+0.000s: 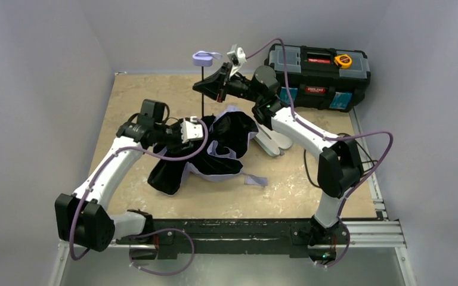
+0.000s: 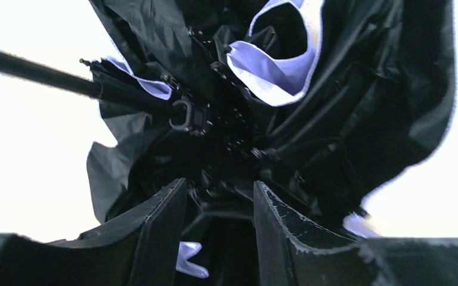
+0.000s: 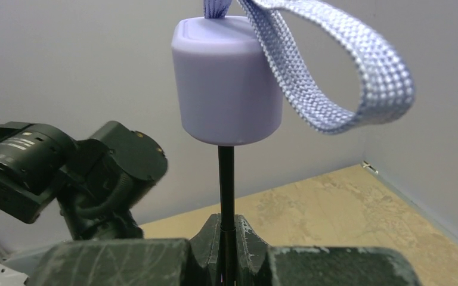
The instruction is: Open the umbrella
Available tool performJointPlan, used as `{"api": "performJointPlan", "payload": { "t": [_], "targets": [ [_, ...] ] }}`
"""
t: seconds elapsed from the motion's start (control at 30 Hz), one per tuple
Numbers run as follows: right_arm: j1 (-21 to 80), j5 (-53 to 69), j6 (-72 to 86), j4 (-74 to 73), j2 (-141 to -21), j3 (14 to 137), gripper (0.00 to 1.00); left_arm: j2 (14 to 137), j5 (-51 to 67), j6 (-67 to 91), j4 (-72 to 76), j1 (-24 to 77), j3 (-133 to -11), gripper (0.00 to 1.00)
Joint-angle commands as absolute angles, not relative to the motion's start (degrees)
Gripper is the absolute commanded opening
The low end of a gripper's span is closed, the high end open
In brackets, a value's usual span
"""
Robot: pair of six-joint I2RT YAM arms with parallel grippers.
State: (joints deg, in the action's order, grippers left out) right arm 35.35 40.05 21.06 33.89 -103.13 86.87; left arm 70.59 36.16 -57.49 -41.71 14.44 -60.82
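Keeping the shaft (image 3: 226,179) upright matters most: the right gripper (image 3: 226,229) is clamped on it under the handle (image 3: 226,83), left of the black toolbox (image 1: 319,71). The left gripper (image 2: 219,185), jaws apart amid the umbrella (image 1: 226,140) canopy nearer than the toolbox, should seize the runner (image 2: 186,116) squarely.

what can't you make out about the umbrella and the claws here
- Left wrist view: whether the left claw grips the canopy; black folds fill its gap.
- Top view: shaft bottom end, buried in canopy.
- Right wrist view: shaft below the right claw, cut by frame edge.
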Motion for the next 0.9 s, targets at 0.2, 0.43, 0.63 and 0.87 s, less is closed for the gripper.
{"api": "performJointPlan", "payload": {
  "t": [0.2,0.43,0.63,0.87],
  "targets": [
    [36.6,40.7,18.9,33.5,-101.1,91.4,0.00,76.8,26.3,-67.4,-41.6,11.3,-57.6,0.21],
    [34.3,39.7,25.0,35.0,-100.6,98.7,0.00,75.1,21.3,-77.9,-43.9,2.5,-50.6,0.16],
    [31.3,39.7,29.8,35.8,-102.1,105.3,0.00,79.1,18.0,-78.1,-41.0,-1.4,-48.8,0.18],
    [31.5,43.9,28.9,34.5,-103.9,106.3,0.00,75.3,33.7,-72.2,-51.5,-8.9,-59.6,0.52]
  ]
}}
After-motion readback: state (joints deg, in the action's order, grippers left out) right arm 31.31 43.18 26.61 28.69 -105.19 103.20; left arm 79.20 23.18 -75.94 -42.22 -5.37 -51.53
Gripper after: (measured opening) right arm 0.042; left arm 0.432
